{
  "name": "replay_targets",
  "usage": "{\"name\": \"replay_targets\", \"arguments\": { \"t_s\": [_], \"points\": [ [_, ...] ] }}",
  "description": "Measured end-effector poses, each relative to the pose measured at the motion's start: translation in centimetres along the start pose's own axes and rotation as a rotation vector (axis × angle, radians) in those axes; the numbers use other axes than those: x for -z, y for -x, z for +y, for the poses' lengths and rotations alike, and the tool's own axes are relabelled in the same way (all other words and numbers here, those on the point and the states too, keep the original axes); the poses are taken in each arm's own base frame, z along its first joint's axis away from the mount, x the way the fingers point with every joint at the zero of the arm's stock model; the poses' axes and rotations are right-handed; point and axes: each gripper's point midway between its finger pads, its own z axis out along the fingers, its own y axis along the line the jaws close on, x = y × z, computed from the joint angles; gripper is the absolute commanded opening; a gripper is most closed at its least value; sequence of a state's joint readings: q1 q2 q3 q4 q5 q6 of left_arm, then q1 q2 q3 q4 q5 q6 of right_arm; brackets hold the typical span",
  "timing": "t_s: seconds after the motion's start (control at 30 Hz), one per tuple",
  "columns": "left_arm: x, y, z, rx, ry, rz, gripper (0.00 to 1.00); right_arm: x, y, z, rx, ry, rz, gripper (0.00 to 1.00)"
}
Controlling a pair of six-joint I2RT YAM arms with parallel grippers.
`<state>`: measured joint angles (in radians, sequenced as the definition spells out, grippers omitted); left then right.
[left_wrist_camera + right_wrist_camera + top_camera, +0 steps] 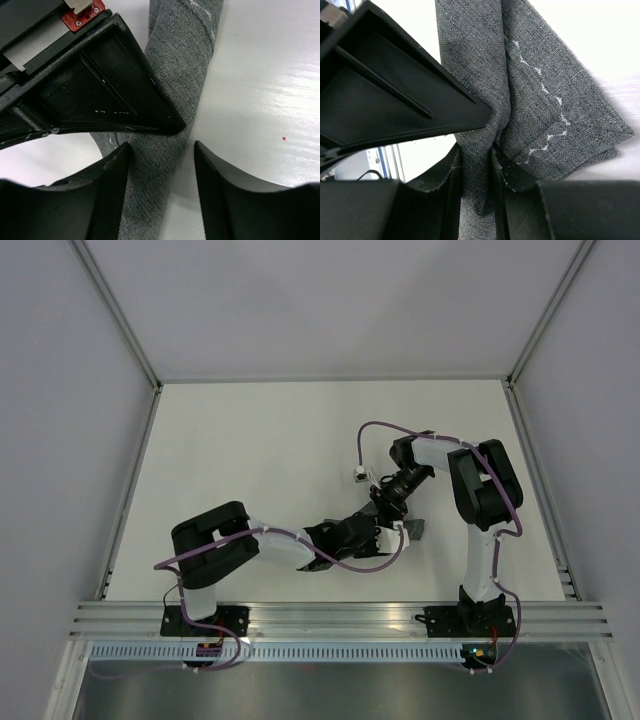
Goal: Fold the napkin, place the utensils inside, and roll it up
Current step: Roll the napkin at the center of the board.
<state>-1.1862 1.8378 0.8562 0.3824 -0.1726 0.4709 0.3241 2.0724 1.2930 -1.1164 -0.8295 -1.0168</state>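
Note:
The napkin (415, 531) is a dark grey cloth, rolled or bunched into a long bundle on the white table; only parts of it show past the grippers in the top view. In the right wrist view my right gripper (477, 167) is shut on a fold of the napkin (545, 85), whose light stitched line shows. In the left wrist view my left gripper (160, 156) is open and straddles the napkin (175, 75); the cloth touches the left finger, with a gap at the right one. Both grippers meet over the bundle, left (383, 536) and right (384, 512). No utensils show.
The white table (280, 440) is bounded by grey walls at the left, right and back. A metal rail (330, 618) runs along the near edge. Each gripper's finger crowds the other's wrist view (100, 90) (395, 95). A tiny red speck (284, 138) lies on the table.

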Motion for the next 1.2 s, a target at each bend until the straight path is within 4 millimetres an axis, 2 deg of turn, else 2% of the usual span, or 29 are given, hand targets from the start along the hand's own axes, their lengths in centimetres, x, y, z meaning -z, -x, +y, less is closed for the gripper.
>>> {"name": "replay_targets", "arguments": {
  "t_s": [0.13,0.17,0.27,0.33,0.47,0.6,0.73,0.83,0.93,1.07,1.2],
  "points": [
    [-0.4,-0.3,0.2,-0.003,0.010,0.008,0.39,0.0,-0.1,0.1,-0.006,0.005,0.000,0.19],
    [-0.5,-0.4,0.3,-0.001,0.012,0.009,0.27,0.0,-0.1,0.1,-0.007,0.005,0.001,0.19],
    [-0.5,-0.5,0.3,0.003,0.002,0.010,0.12,0.0,-0.1,0.1,-0.007,0.005,0.001,0.27],
    [-0.5,-0.4,0.2,0.005,-0.007,0.009,0.02,0.0,-0.1,0.1,-0.008,0.006,0.001,0.37],
    [-0.6,-0.4,0.1,0.020,-0.039,0.013,0.02,0.0,-0.1,0.4,-0.028,0.015,-0.004,0.51],
    [-0.7,-0.3,0.1,0.051,-0.080,0.014,0.02,0.3,0.0,1.0,-0.048,0.021,-0.005,0.61],
    [-0.9,-0.1,0.0,0.093,-0.120,0.000,0.02,0.8,0.0,1.0,-0.051,-0.006,0.004,0.66],
    [-0.9,-0.1,0.0,0.120,-0.142,-0.005,0.02,1.8,0.3,0.3,-0.069,-0.054,-0.007,0.79],
    [-1.1,0.0,0.0,0.142,-0.162,-0.006,0.02,3.8,1.4,-1.1,-0.075,-0.122,-0.056,0.80],
    [-1.1,0.0,0.0,0.181,-0.196,-0.013,0.02,8.0,3.3,-3.7,-0.062,-0.248,-0.174,0.80],
    [-1.1,0.0,0.1,0.234,-0.247,-0.014,0.02,12.3,4.3,-4.2,-0.076,-0.332,-0.307,0.80]
  ]
}}
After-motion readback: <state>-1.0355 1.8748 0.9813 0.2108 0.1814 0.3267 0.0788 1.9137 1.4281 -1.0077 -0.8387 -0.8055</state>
